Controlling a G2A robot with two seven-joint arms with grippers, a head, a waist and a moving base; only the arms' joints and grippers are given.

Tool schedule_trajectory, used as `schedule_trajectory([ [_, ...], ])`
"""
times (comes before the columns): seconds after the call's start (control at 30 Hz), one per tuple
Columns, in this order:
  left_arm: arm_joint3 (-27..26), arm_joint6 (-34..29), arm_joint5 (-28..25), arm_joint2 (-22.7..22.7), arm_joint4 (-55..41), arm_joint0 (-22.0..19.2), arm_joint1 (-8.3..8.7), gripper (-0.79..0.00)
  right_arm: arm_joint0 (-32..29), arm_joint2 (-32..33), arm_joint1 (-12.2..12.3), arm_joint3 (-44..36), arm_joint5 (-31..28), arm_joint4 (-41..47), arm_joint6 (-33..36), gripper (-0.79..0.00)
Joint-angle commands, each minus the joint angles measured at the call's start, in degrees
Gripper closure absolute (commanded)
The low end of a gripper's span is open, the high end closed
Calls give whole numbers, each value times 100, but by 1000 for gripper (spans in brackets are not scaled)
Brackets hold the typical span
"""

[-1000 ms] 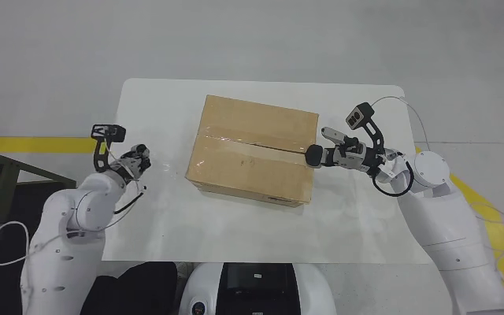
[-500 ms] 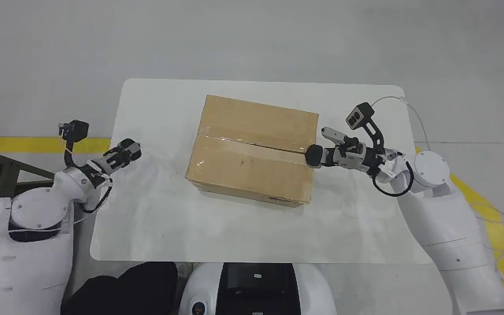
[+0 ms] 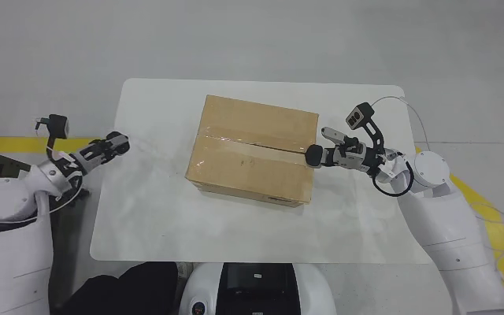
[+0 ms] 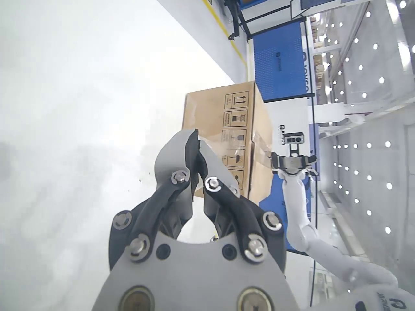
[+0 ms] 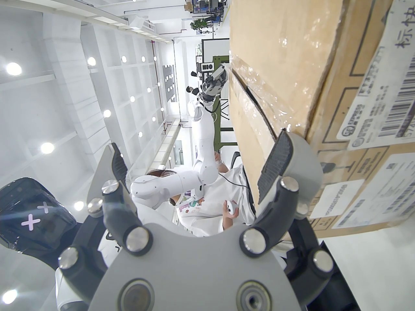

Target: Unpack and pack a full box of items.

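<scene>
A brown cardboard box (image 3: 253, 150) stands closed in the middle of the white table (image 3: 157, 220), with clear tape along its top seam. My right gripper (image 3: 313, 155) is at the box's right end, level with the top edge. In the right wrist view this gripper (image 5: 197, 160) is open, one finger (image 5: 278, 163) beside the box (image 5: 285, 33) near the taped seam, the other clear of it. My left gripper (image 3: 118, 142) hangs over the table's left edge, well apart from the box. Its fingertips (image 4: 196, 140) are shut on the end of a strip of clear tape that runs to the box, pointing toward the box (image 4: 236, 131).
A yellow floor line (image 3: 24, 144) runs past both sides of the table. A dark frame (image 3: 12, 169) stands on the floor beyond the left edge. Bare tabletop lies in front of the box and to its left.
My left arm has risen a little and turned its gripper, drawing slightly leftward near the table's left edge. The right arm and the box have not moved.
</scene>
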Motion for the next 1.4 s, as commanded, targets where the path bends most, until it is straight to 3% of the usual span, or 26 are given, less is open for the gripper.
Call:
schedule_trajectory([
  [0.0,59,-72,112,-4,-213,-80,19,0,0,0,0,0,0,0,0,-785],
  [0.37,-83,115,816,168,-1063,-578,81,0,0,0,0,0,0,0,0,-785],
  [0.8,-1097,585,1088,625,-2111,-919,84,0,0,0,0,0,0,0,0,-785],
  [1.07,-1550,1019,1028,1096,-2349,-1132,69,0,0,0,0,0,0,0,0,-785],
  [1.37,-1693,1381,981,2002,-2166,-1520,33,0,0,0,0,0,0,0,0,-785],
])
